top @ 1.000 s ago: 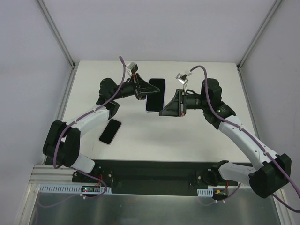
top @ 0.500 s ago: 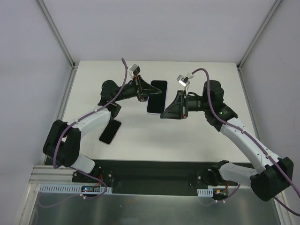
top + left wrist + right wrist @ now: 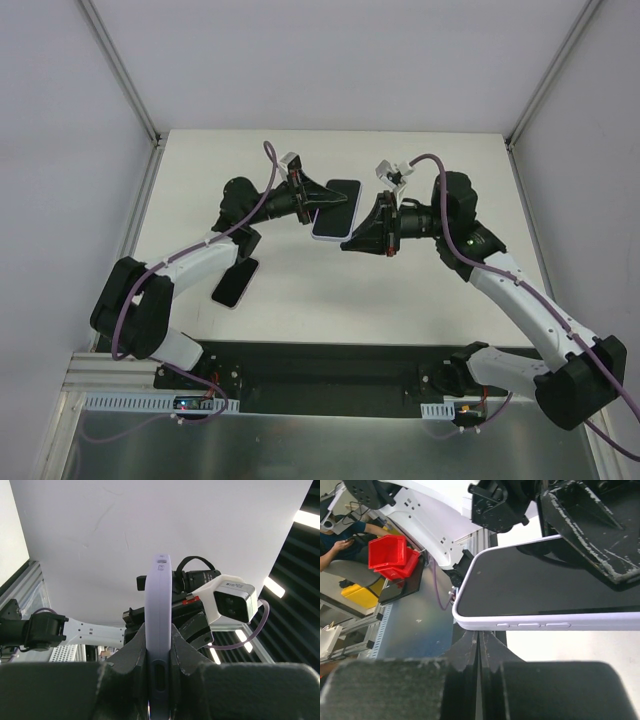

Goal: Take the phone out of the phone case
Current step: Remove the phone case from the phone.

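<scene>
Right fingers (image 3: 468, 651) are closing together, empty, at 5 o'clock of cased phone (image 3: 335, 208), left fingers (image 3: 131, 654) pinching and levelling it; extraction pending.

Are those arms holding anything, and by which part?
The left gripper pinches the cased phone across its front and back faces, near one edge. The right gripper is shut, holding nothing.
</scene>
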Motion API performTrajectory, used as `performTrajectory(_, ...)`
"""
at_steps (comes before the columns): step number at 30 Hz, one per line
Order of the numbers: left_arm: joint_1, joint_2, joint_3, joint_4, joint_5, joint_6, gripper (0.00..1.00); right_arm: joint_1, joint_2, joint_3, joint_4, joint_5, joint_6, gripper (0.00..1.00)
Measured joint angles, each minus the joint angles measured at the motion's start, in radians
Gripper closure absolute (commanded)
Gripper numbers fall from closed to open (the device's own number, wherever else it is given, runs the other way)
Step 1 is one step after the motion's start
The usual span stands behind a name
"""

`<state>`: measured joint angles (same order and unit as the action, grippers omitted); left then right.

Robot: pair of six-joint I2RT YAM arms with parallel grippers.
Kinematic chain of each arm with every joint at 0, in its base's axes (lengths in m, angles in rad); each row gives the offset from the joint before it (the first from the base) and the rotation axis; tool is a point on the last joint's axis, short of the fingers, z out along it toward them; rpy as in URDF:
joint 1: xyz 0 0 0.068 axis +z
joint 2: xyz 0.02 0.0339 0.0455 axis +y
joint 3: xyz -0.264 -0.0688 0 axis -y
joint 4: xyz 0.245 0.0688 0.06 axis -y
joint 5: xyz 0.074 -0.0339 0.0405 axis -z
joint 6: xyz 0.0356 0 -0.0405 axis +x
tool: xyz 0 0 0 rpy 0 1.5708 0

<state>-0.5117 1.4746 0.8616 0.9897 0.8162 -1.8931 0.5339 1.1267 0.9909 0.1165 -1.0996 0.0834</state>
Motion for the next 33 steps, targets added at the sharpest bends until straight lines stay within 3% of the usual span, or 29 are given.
performTrajectory(3, 0.000, -0.005, -0.007, 0.000, -0.016, -0.003, 1.00, -0.001, 0.001, 0.002, -0.024, 0.048, -0.013, 0.97)
performTrajectory(7, 0.003, -0.005, -0.007, -0.009, -0.019, 0.030, 1.00, -0.023, 0.000, 0.025, -0.142, 0.187, 0.005, 0.45)
performTrajectory(9, 0.011, -0.013, -0.007, -0.041, -0.025, 0.070, 1.00, -0.055, -0.008, 0.023, -0.191, 0.262, 0.058, 0.37)
performTrajectory(10, 0.016, -0.018, -0.007, -0.060, -0.029, 0.086, 1.00, -0.068, -0.018, 0.011, -0.198, 0.294, 0.096, 0.27)
performTrajectory(13, 0.035, -0.039, -0.006, -0.121, -0.060, 0.152, 1.00, -0.120, -0.113, -0.117, -0.161, 0.390, 0.271, 0.15)
performTrajectory(17, 0.049, -0.056, -0.006, -0.159, -0.111, 0.209, 1.00, -0.138, -0.231, -0.326, 0.027, 0.453, 0.586, 0.13)
performTrajectory(22, 0.048, -0.057, -0.011, -0.174, -0.156, 0.239, 1.00, -0.108, -0.201, -0.408, 0.243, 0.517, 0.851, 0.15)
performTrajectory(26, 0.048, -0.063, -0.023, -0.177, -0.183, 0.255, 1.00, -0.056, -0.158, -0.396, 0.346, 0.557, 0.932, 0.18)
performTrajectory(33, 0.048, -0.070, -0.025, -0.181, -0.200, 0.262, 1.00, -0.003, -0.104, -0.372, 0.451, 0.590, 0.980, 0.37)
